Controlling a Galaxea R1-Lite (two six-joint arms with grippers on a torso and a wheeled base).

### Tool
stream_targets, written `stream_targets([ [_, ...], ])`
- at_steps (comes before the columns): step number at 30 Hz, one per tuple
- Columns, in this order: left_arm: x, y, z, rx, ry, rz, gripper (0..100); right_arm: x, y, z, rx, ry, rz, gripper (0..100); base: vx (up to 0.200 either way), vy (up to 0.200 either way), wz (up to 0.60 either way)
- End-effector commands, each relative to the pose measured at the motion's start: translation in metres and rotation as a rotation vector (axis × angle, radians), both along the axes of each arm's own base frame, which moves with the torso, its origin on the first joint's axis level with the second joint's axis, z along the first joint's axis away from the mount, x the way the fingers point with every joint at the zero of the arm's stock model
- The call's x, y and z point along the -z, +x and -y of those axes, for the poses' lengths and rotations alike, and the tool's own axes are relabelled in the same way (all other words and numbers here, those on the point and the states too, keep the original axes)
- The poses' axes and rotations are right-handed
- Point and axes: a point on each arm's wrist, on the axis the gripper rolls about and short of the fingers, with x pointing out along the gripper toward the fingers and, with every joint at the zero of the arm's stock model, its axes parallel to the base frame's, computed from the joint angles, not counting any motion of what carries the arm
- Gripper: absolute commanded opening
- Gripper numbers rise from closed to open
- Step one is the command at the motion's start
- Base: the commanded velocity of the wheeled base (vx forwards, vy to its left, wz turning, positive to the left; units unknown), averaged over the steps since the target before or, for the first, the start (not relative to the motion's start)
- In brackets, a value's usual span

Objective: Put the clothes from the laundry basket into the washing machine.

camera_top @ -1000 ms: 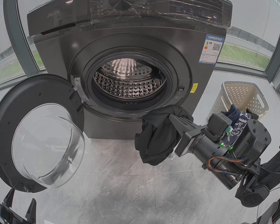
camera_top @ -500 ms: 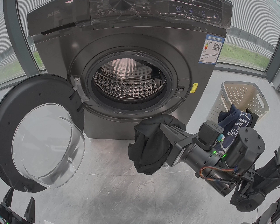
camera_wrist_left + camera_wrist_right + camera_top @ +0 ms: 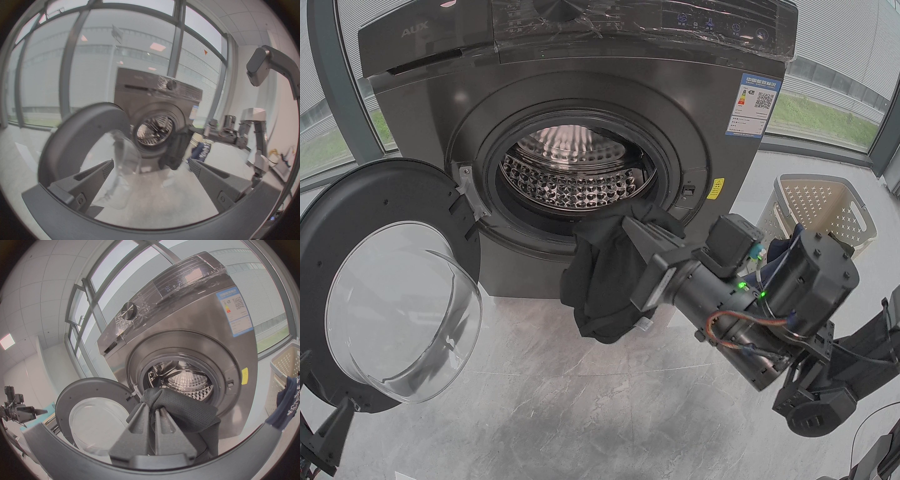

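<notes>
A dark grey washing machine (image 3: 425, 106) stands ahead with its round door (image 3: 381, 281) swung wide to the left and the steel drum (image 3: 572, 165) showing. My right gripper (image 3: 631, 228) is shut on a black garment (image 3: 600, 275), which hangs at the lower right rim of the drum opening. The same garment (image 3: 184, 412) drapes over the closed fingers (image 3: 161, 427) in the right wrist view. A beige laundry basket (image 3: 831, 206) sits to the machine's right with a navy printed garment (image 3: 784, 247) over its edge. My left gripper (image 3: 150, 165) stands open, low at the left, holding nothing.
Grey marble-look floor (image 3: 550, 406) stretches in front of the machine. Large windows (image 3: 837, 75) run behind and beside it. The open door (image 3: 84, 137) juts into the space on the left side.
My right gripper has carried the black garment up and to the left, from in front of the machine's lower panel to the rim of the drum opening. The left gripper has shifted slightly at the lower left corner.
</notes>
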Motion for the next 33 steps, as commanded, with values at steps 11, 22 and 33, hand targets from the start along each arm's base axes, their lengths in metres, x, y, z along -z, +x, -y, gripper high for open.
stream_targets([
  [11, -0.004, 0.092, 0.017, 0.321, 0.056, -0.301, 100, 0.000, 0.033, -0.042, -0.029, 0.044, 0.042, 0, 0.000, 0.000, 0.00],
  [22, 0.017, 0.158, 0.047, 0.426, 0.088, -0.406, 100, -0.003, 0.035, -0.039, -0.031, 0.055, 0.046, 0, 0.000, 0.000, 0.00],
  [33, 0.026, 0.198, 0.073, 0.471, 0.103, -0.420, 100, -0.011, 0.038, -0.036, -0.023, 0.083, 0.060, 0, 0.000, 0.000, 0.00],
])
